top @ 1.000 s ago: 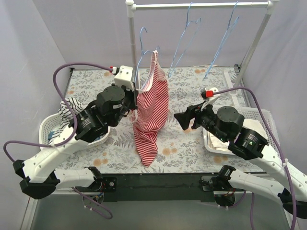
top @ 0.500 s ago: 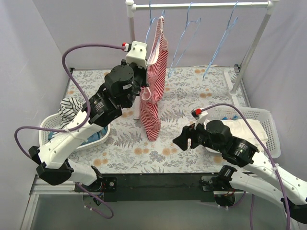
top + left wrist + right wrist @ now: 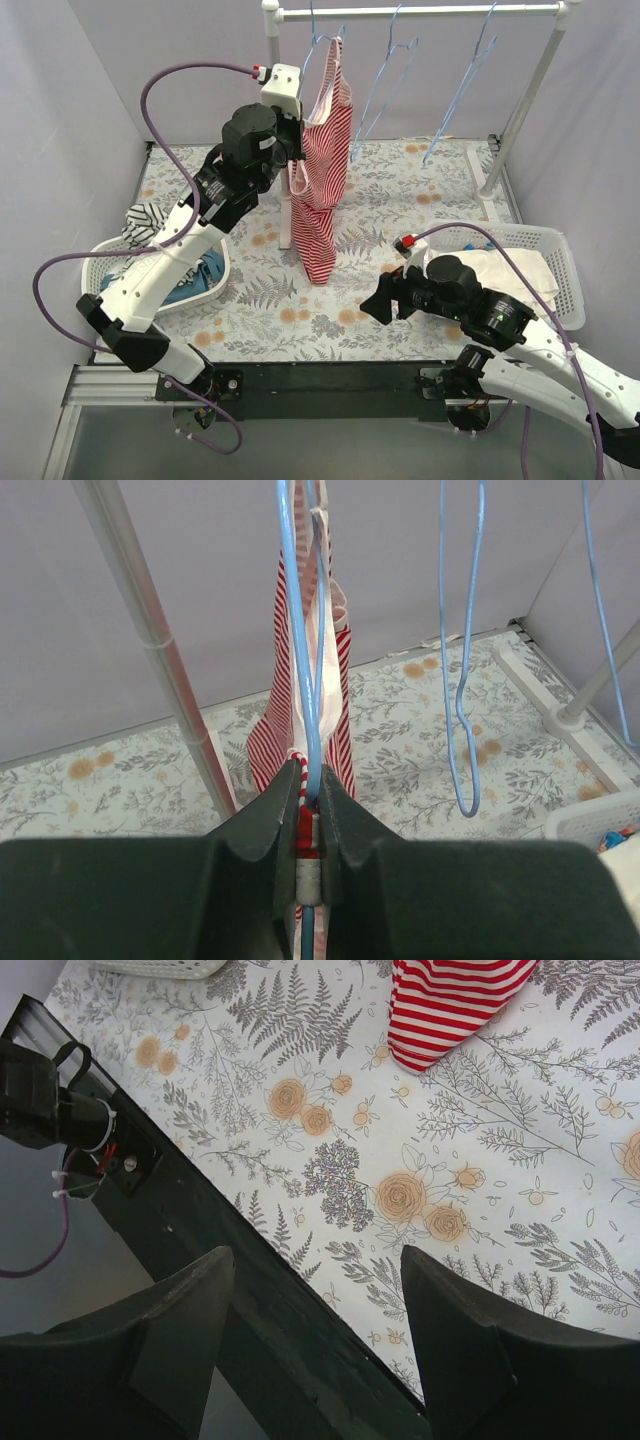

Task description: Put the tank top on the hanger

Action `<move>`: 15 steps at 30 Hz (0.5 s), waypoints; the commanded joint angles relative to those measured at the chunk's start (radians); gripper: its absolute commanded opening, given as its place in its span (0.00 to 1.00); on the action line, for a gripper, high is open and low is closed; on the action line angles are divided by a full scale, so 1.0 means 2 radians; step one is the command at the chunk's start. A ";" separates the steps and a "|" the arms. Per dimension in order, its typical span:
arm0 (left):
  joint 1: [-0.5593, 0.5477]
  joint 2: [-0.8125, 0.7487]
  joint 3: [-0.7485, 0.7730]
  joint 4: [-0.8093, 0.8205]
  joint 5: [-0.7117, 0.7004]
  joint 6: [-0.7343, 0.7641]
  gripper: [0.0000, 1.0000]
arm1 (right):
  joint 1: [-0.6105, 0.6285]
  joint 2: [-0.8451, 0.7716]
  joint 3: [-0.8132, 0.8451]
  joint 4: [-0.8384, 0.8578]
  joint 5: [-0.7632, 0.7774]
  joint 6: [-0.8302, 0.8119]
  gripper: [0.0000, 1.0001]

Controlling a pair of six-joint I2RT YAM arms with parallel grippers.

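Top view: the left end effector (image 3: 293,160) holds the hanger (image 3: 313,30) up at the rail (image 3: 420,11). The tank top (image 3: 322,180) hangs on it below the rail. Whether the hook has caught is unclear.

Left wrist: it is clenched on the hanger's wire, steadying it.

Right wrist: the right end effector (image 3: 315,1300), released and empty, hangs well below the rail, over the surface (image 3: 480,1220).

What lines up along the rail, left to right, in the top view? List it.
The tank top draped on the hanger → a bare blue hanger → a second bare blue hanger.
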 commanded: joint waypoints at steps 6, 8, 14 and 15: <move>0.055 0.039 0.077 0.000 0.093 -0.028 0.00 | 0.003 0.018 0.011 0.001 -0.024 -0.020 0.75; 0.064 0.052 0.089 -0.009 0.106 -0.033 0.00 | 0.003 0.030 0.022 -0.003 -0.026 -0.023 0.75; 0.099 0.055 0.056 -0.005 0.133 -0.061 0.00 | 0.003 0.035 0.032 -0.001 -0.018 -0.025 0.75; 0.104 0.053 0.052 -0.004 0.139 -0.061 0.00 | 0.003 0.035 0.033 -0.001 -0.017 -0.025 0.75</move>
